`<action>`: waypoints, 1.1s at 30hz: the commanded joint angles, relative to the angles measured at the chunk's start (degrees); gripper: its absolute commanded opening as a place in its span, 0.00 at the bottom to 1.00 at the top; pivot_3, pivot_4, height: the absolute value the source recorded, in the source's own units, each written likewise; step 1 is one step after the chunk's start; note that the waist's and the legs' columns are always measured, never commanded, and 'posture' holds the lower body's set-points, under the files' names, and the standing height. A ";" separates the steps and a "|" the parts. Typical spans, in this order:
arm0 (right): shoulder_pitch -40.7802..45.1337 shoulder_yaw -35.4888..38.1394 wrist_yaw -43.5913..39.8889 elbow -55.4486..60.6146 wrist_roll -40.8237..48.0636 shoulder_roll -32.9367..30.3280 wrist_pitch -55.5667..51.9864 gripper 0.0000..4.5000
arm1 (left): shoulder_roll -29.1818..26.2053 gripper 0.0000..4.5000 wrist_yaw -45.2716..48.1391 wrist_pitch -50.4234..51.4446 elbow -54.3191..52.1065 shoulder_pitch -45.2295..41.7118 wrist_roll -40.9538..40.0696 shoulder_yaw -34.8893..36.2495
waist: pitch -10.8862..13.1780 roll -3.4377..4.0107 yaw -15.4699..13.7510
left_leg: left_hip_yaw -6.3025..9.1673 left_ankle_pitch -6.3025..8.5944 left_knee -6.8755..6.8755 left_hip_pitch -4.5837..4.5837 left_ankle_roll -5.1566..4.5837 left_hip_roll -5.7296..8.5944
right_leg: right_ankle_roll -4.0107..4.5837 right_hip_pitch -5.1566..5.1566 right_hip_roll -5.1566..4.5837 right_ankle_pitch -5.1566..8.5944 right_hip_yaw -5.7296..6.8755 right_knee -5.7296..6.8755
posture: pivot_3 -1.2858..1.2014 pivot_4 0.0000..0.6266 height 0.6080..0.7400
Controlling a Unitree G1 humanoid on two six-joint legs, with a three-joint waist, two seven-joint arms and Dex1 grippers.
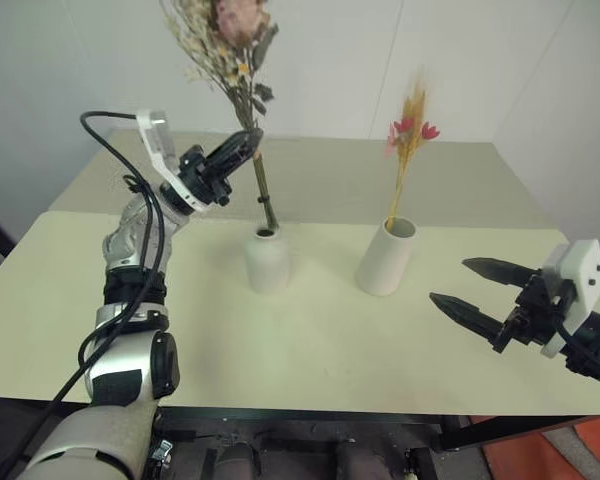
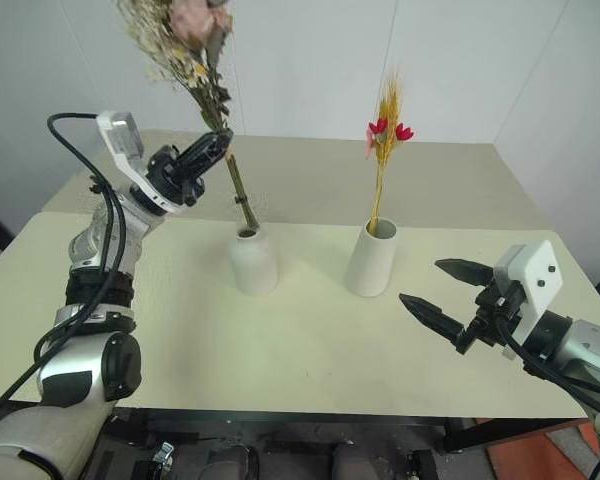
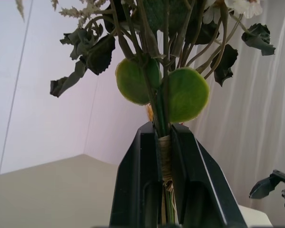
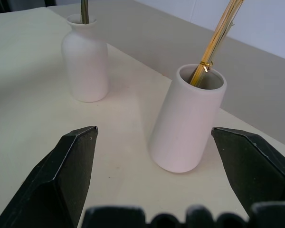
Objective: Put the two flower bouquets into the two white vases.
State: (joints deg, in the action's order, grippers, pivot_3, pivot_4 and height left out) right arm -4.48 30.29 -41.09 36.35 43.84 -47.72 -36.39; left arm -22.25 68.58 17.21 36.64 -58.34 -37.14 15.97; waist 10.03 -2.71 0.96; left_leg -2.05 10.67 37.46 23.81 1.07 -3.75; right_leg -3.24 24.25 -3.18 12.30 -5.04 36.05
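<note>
My left gripper is shut on the stems of the bushy bouquet of pink roses, cream sprigs and green leaves. The bouquet leans to the left, and its stem ends reach down into the mouth of the bottle-shaped white vase. In the left wrist view the black fingers clamp the tied stems. The thin bouquet of yellow stems and pink-red blossoms stands in the tapered white vase. My right gripper hangs open to the right of that vase, apart from it.
Both vases stand near the middle of a cream table. A second, greyer table adjoins it behind, against a white wall. An orange-red object lies on the floor at the front right.
</note>
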 commanded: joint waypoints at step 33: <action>-0.16 -0.16 -1.18 -0.58 -2.66 -0.27 2.84 1.00 | -0.42 0.01 0.22 -3.70 -4.69 2.67 3.18 -1.87 | 0.00 0.00 -0.09 | 0.00 0.00 0.00 0.03 0.00 0.00 | 0.00 0.03 -0.01 0.01 0.01 -0.02 | 0.52 0.24 1.00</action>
State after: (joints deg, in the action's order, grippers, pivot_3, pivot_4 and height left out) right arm -5.28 29.52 -42.26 35.38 41.54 -47.67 -35.01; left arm -22.59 68.61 14.92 34.28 -54.95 -33.91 14.11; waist 10.04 -2.71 0.87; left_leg -2.05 10.67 37.46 23.85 1.07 -3.75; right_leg -3.24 24.28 -3.19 12.32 -5.03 36.03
